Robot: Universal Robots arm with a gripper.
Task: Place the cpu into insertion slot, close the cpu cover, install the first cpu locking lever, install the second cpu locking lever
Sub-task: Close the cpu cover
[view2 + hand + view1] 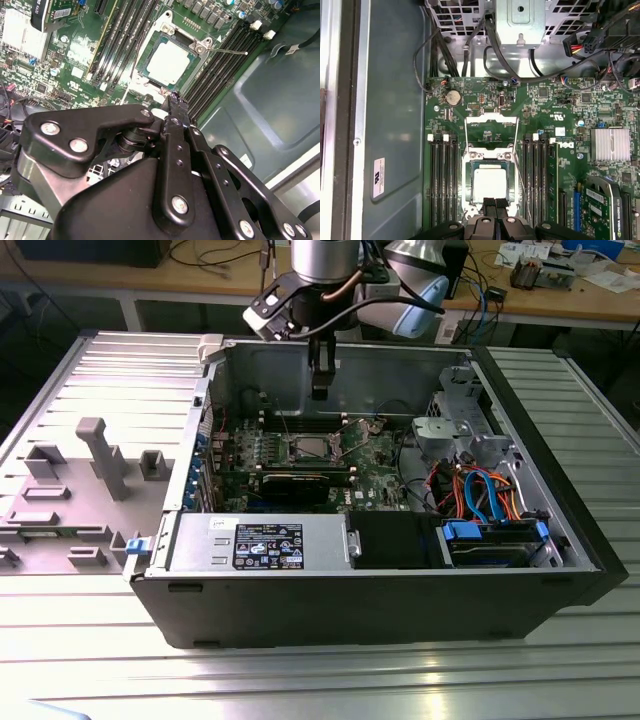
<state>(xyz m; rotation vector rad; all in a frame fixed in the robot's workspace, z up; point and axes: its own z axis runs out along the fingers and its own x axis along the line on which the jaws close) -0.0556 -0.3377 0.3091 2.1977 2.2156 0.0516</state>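
One gripper (pixel 495 202) is at work. In the first wrist view we see its fingertips pressed together with nothing between them, poised at the near edge of the slot (pixel 468 175). The cpu (pixel 490 182) sits flat in that slot, silver face up, just ahead of the fingertips. On the far side of the cpu from the gripper, the cover (pixel 490 118) appears to stand swung open, with green board (pixel 485 100) showing through its window. Thin wire levers (pixel 518 155) run along the slot's two flanks, parallel to the memory slots (pixel 442 180), and they look unlatched to us. We judge the seating done and the cover not yet shut.

In the second wrist view we look along the closed fingers: the gripper (pixel 173 97) points straight at the cpu (pixel 170 62), which lies near its tip but not touching it. One lever (pixel 227 50) juts out sideways across the memory slots.

In the exterior view the gripper (pixel 320 385) hangs inside the open case (pixel 380 605), clear above the board. The cpu (pixel 309 447) lies beneath it. The raised cover (pixel 358 426) stands just beside the cpu, towards the exterior view's right, so its hinge side is the side away from the fingertips.
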